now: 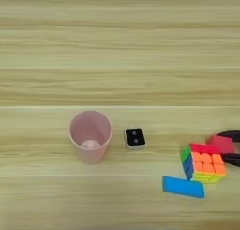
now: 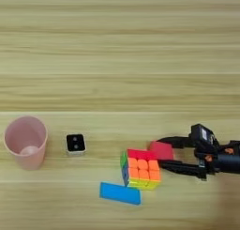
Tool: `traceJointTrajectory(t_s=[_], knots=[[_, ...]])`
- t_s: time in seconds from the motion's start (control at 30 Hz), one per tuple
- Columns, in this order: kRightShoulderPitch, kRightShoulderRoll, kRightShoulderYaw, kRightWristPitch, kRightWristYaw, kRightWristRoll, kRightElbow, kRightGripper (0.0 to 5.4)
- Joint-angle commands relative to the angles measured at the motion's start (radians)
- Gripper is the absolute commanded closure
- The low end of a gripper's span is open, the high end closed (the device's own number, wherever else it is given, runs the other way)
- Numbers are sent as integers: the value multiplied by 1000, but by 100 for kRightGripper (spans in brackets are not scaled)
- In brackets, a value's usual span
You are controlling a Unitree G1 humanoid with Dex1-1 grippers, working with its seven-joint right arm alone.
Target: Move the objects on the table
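Note:
My right gripper [image 2: 161, 153] reaches in from the right edge, its two black fingers [image 2: 180, 167] on either side of the small red cube [image 2: 162, 149] and shut on it. The cube sits low over the table [image 2: 117, 46], slightly tilted. It touches the upper right corner of the multicoloured puzzle cube [image 2: 140, 170], which rests on the wood just left of the fingertips. The flat blue bar [image 2: 120, 193] lies in front of the puzzle cube, a little to its left. In the left eye view only the fingertips show, beside the red cube [image 1: 221, 143].
A pink plastic cup [image 1: 90, 136] stands upright at left centre with something pale at its bottom. A small white square piece with a black face [image 1: 135, 138] lies between the cup and the puzzle cube. Bare wood stretches across the far half.

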Motion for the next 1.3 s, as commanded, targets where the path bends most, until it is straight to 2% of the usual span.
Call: traceJointTrajectory(t_s=[0.03, 0.2, 0.43, 0.63, 0.8, 0.97, 1.3], knots=[[-50, -58, -20, -4, -1, 16, -51, 314], [-92, -75, -48, 0, -1, 29, -72, 314], [-207, -62, -95, -10, -32, 1, -76, 314], [-247, 26, -64, -15, -102, -63, -167, 315], [-280, 102, -18, 10, -161, -126, -222, 315], [-315, 147, 3, 21, -230, -175, -227, 315], [-347, 240, 52, 103, -341, -236, -287, 315]])
